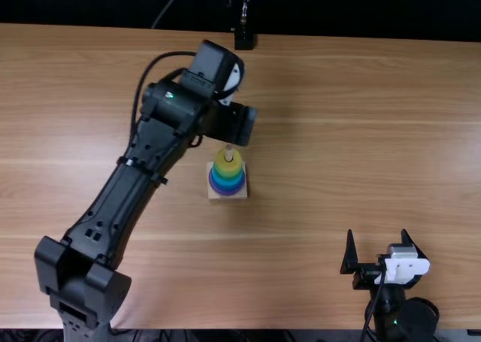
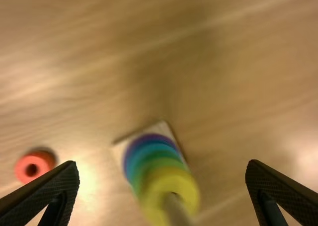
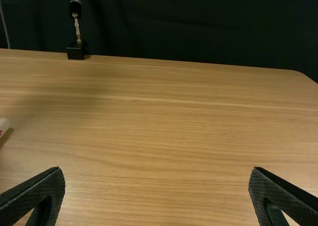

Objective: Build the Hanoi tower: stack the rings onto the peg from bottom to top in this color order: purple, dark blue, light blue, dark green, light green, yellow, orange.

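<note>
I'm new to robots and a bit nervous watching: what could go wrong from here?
The left gripper hovers open near the peg, so a low sideways move might knock the stacked rings. The orange ring lies loose on the table; an off-centre pinch could push it away.

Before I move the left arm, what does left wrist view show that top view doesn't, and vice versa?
Left wrist view adds the orange ring, loose on the table.

Top view adds the right gripper, open, and the black block at the far edge.

Both share the left gripper, wooden base, peg and stack, purple ring lowest, yellow ring on top.
</note>
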